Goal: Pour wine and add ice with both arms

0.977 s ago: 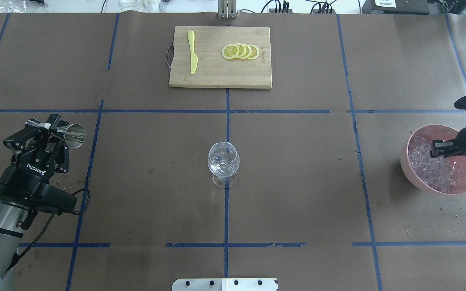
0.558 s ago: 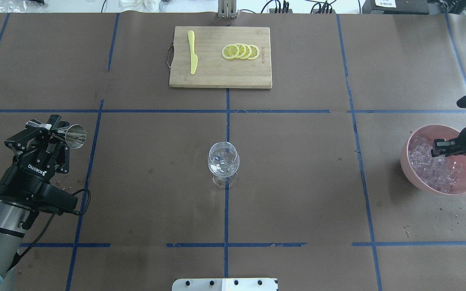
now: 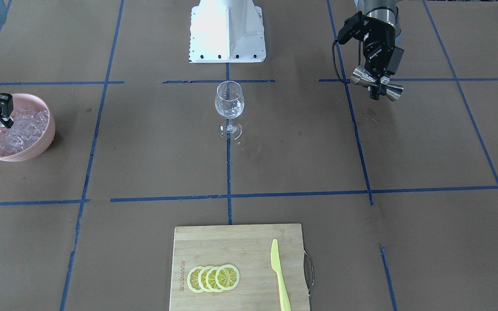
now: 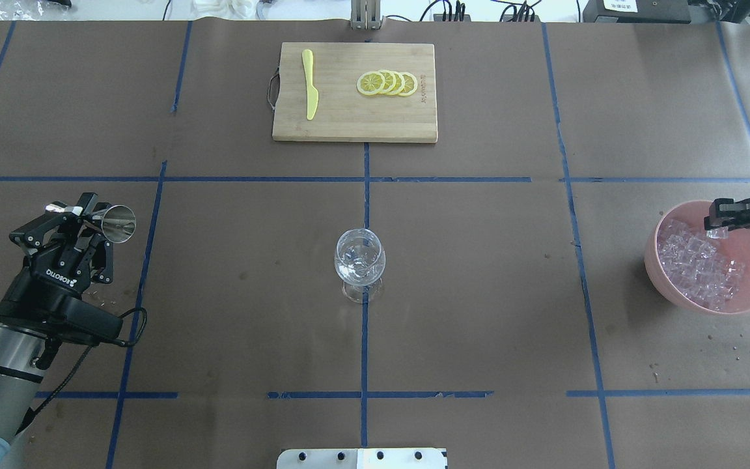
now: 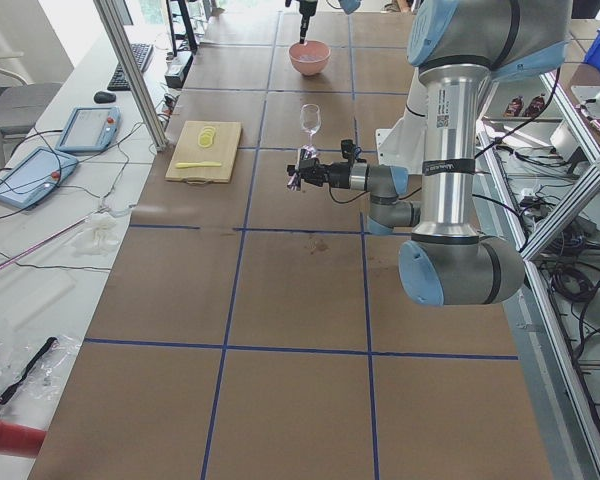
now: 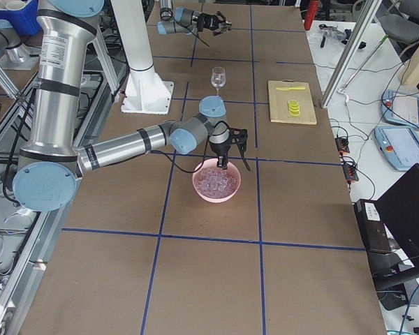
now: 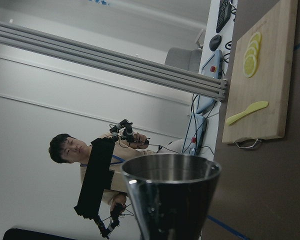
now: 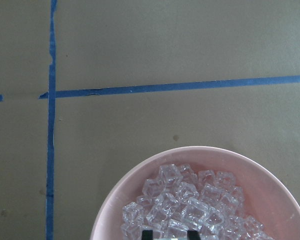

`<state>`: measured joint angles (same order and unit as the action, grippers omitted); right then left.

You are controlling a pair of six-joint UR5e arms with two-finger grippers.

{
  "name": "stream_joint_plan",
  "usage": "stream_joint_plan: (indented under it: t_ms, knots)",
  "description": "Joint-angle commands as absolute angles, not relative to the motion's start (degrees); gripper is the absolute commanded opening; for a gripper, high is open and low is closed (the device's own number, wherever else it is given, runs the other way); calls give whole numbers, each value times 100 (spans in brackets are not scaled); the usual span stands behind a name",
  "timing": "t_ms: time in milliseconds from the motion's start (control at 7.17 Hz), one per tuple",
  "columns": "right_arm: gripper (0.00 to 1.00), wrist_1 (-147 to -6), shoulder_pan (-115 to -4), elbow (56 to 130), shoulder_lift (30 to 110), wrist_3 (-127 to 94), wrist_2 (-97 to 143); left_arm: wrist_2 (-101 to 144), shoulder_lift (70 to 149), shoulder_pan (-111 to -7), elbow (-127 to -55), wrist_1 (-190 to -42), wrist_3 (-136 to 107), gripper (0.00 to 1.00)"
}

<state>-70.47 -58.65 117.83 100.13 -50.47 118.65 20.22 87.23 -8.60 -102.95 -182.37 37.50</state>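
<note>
Now, jigger (image 4: 118, 223): clamped crosswise in left claw (image 4: 85, 217), long axis roughly level, wide mouth toward wine glass (image 4: 359, 257).
Right claw (image 4: 717, 218): narrow, pinching one ice cube (image 4: 713, 232).
Pink bowl (image 4: 652, 260): heaped ice (image 4: 694, 264), directly under right claw.

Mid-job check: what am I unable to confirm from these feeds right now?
1. Whether the right end effector grips ice: fingertips cut by right wrist view's bottom edge; tiny overhead.
2. What the wine glass holds: clear, too small everywhere.
3. Inside of the jigger: left wrist view shows only its outer wall, rim and part of the inner wall.
</note>
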Motion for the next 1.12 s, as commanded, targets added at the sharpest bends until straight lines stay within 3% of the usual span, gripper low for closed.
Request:
stream_joint_plan:
  t_ms: [0,977]
  knots:
    - [0,-7154,-6011,12084,9976,-5054,11874,2004,8727,-844,-9760,-18517,2427,0]
    - [0,-7128,-6302,12463,9677,-5341,12340,1767,8728,-730,-9203,-18545,-2016,0]
